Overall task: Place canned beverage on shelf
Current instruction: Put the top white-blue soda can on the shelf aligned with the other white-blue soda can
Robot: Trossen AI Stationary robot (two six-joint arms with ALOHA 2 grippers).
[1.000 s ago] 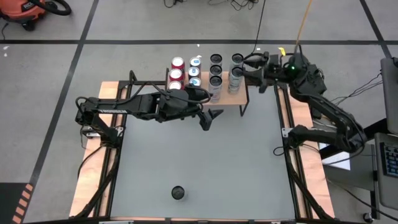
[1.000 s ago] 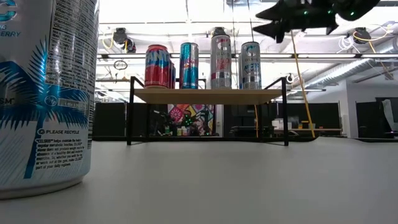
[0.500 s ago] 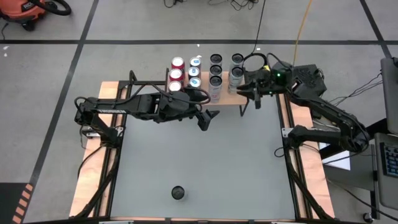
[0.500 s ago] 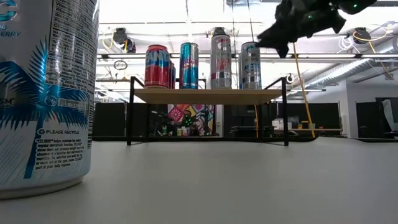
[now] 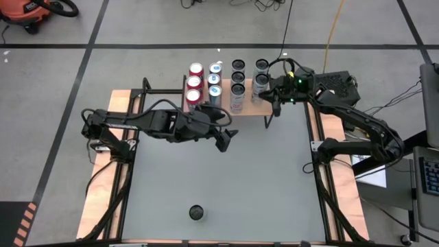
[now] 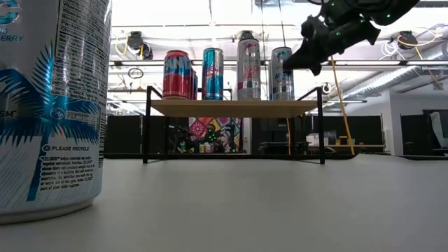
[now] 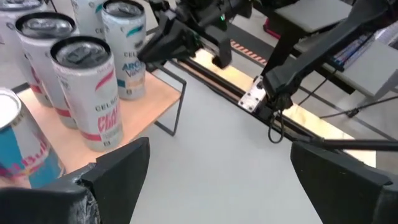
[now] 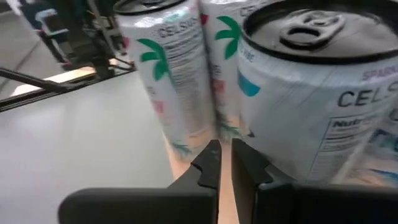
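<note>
The shelf [image 5: 252, 108] [image 6: 231, 108] stands at the table's far edge on thin black legs. Red, blue and white cans stand on it in rows [image 5: 215, 79]. One more can [image 5: 197, 213] [image 6: 49, 105] stands alone near the table's front edge. My right gripper [image 5: 274, 95] [image 6: 285, 64] [image 8: 222, 149] is shut, at the shelf's right end. It points slightly down at the rightmost white cans [image 5: 259, 88] [image 8: 311, 93]. My left gripper [image 5: 225, 137] [image 7: 224, 180] hangs open over the table just in front of the shelf, with nothing between its fingers. My right gripper's shut fingertips [image 8: 211, 155] stand right at the lower wall of the nearest white can [image 8: 273, 155], coming from the shelf's right side and slanting down. I cannot tell whether they touch it.
The grey tabletop [image 5: 226, 178] lies open between the shelf and the lone can. Wooden rails [image 5: 103, 199] run along the table's left and right sides. The shelf's black right legs [image 5: 269, 118] [image 6: 321, 126] stand just below my right gripper.
My right gripper has shut. It has come down from above the rightmost cans to the shelf's right end, tipping its fingers downward. My left gripper has drifted a little toward the table's left and near edge and stays open. The cans have not moved.
</note>
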